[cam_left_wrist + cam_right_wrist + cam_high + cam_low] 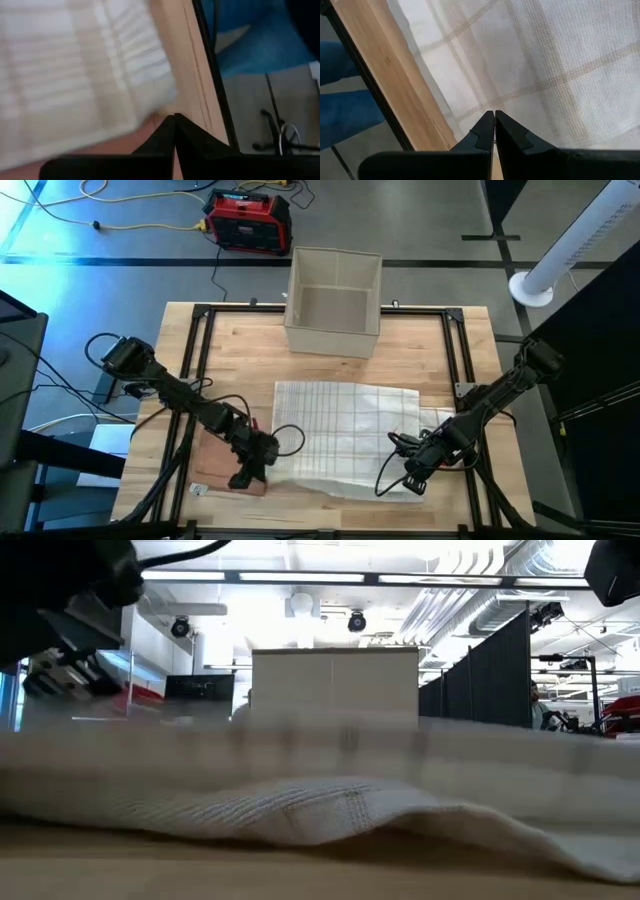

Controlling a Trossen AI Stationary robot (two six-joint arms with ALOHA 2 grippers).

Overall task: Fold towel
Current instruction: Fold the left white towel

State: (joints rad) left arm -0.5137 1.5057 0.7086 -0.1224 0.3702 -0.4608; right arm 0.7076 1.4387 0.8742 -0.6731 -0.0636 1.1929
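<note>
While the towel (350, 435) is lying mostly flat mid-table, no fold looks done yet. Left gripper (250, 472) and right gripper (414, 480) sit at its near corners, fingers pinched together, apparently on cloth. The box (334, 302) behind isn't in the way.

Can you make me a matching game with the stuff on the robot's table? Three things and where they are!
Things:
1. towel
2. box
3. left gripper
4. right gripper

Places:
A. at the far edge of the table
B. at the towel's near right corner
C. spread flat in the middle
D. beside the towel's near left corner

Pairs: 1-C, 2-A, 3-D, 4-B
</note>
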